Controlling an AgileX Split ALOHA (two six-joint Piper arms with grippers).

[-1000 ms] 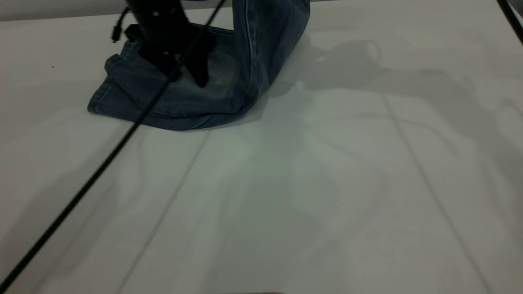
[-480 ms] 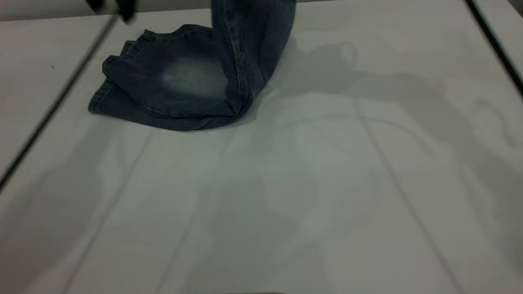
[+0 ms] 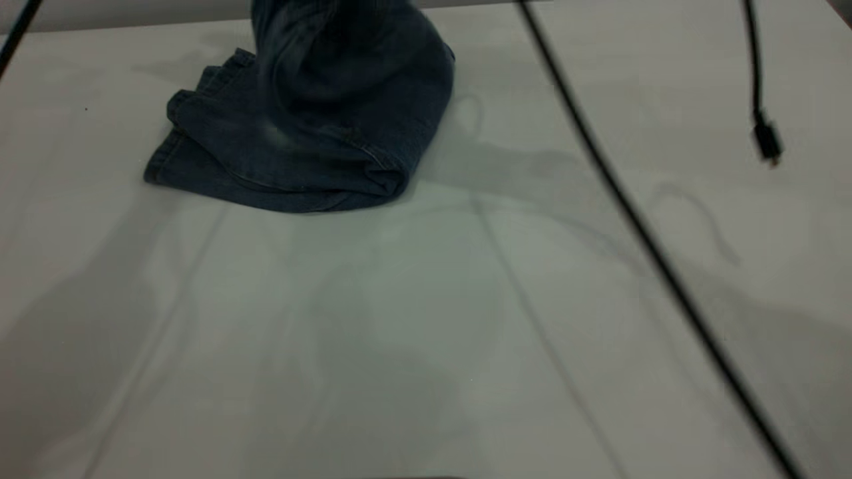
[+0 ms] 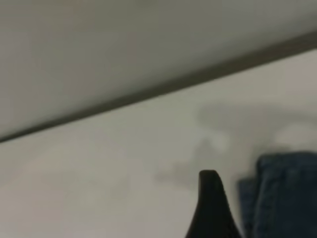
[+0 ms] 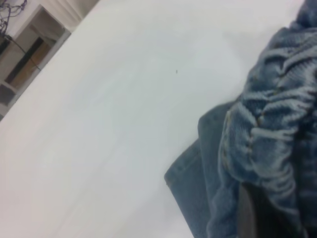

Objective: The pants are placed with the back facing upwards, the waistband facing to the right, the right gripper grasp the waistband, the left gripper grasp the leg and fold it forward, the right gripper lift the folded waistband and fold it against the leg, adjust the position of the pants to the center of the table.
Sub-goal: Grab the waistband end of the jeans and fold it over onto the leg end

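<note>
- Toward the far left of the table (image 3: 466,319), the pants (image 3: 299,153) sit bunched, part of them lifted up out of the exterior view.
- Close in the right wrist view, the right gripper (image 5: 270,210) is clamped on the waistband (image 5: 272,119), the gathered denim bunched over its dark jaw.
- Off the cloth, the left gripper (image 4: 212,208) shows one black finger tip above bare tabletop, beside a denim edge; it holds nothing, but whether it is open or closed cannot be judged.
- Two thin black cables (image 3: 626,199) cross the exterior view.
</note>
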